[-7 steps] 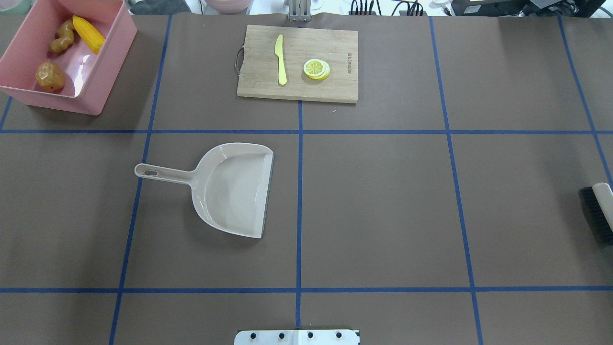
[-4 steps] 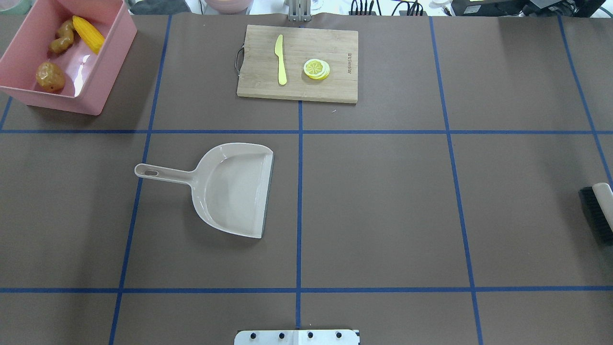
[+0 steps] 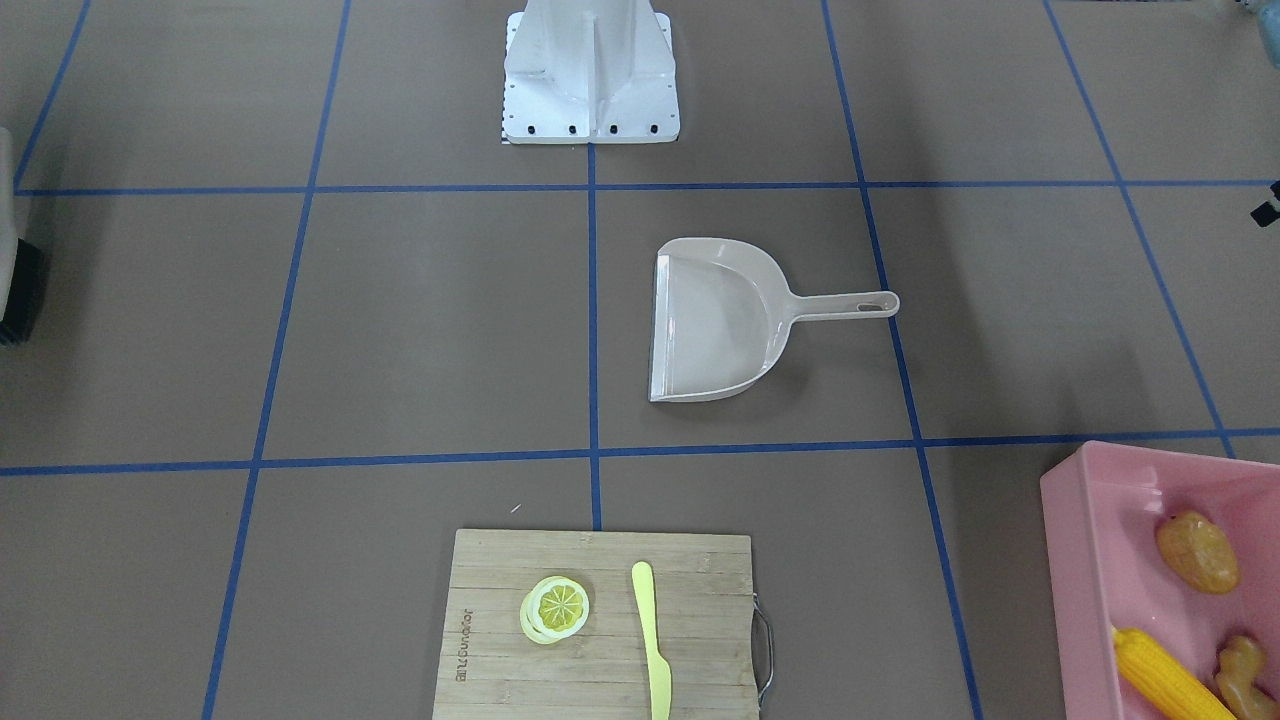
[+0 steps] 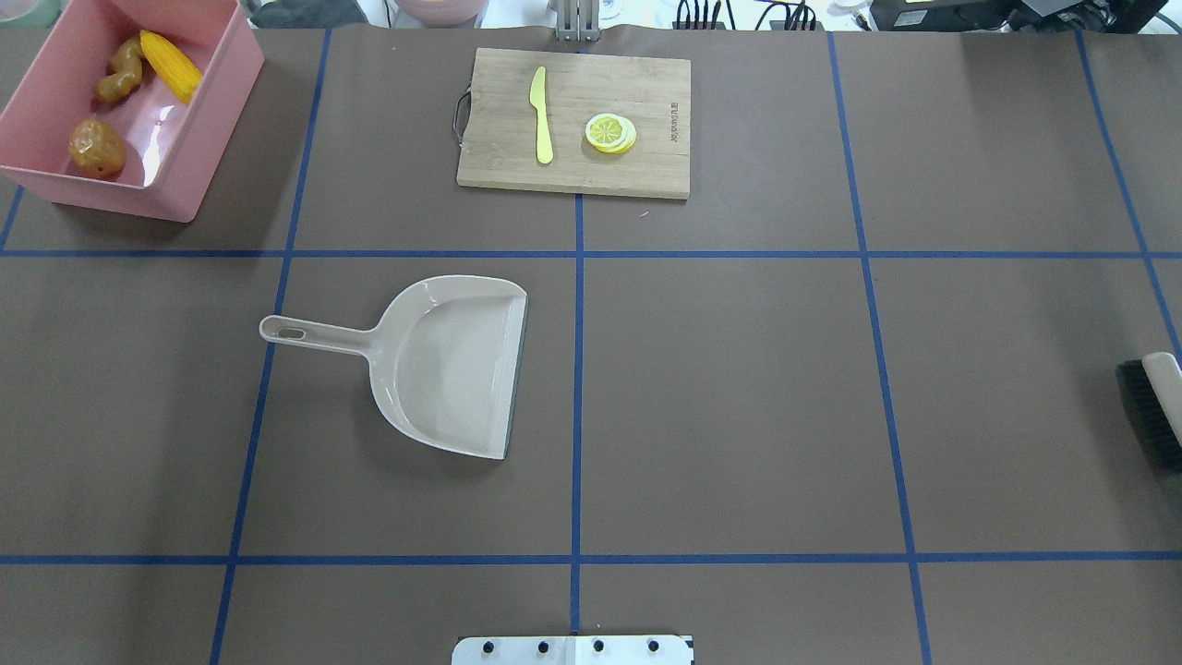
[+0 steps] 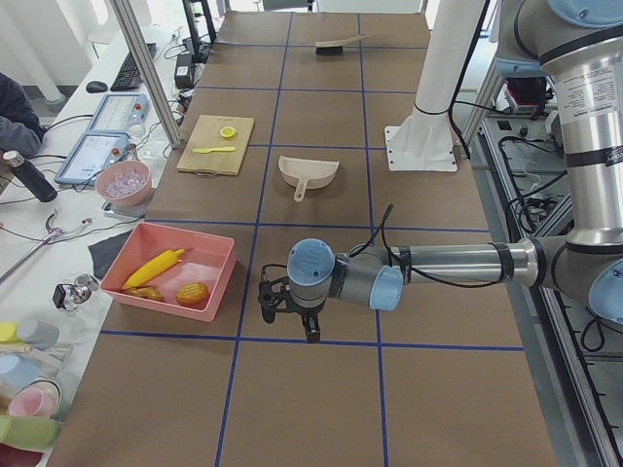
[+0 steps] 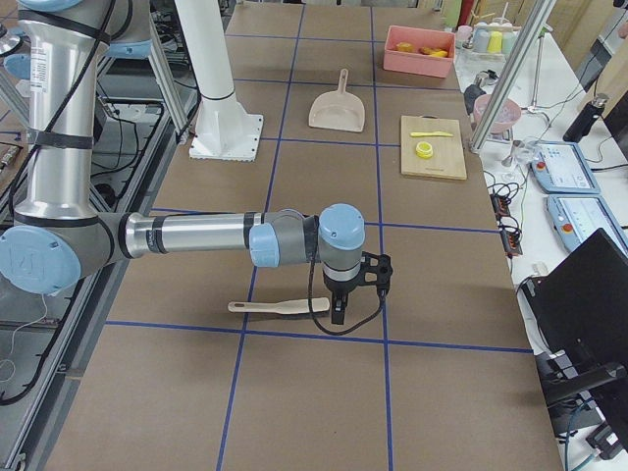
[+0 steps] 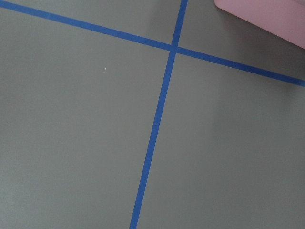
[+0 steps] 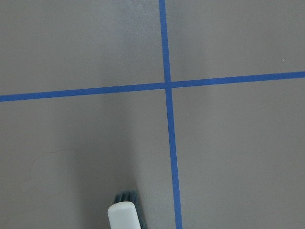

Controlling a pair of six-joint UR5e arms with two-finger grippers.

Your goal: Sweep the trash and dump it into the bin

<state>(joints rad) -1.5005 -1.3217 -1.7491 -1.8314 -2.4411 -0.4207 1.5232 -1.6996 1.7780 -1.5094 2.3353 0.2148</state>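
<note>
The trash lies inside the pink bin at the table's far left corner: a yellow corn cob, a tan ginger root and a brown potato. The front view shows the same bin with the potato and corn in it. My left gripper hangs over bare table on the near side of the bin, holding nothing. My right gripper hovers beside the brush, which lies flat. Both grippers show only in side views, and both are wide open.
An empty beige dustpan rests left of the table's centre, handle pointing left. A wooden cutting board at the far middle carries a yellow knife and a lemon slice. The brush sits at the right edge.
</note>
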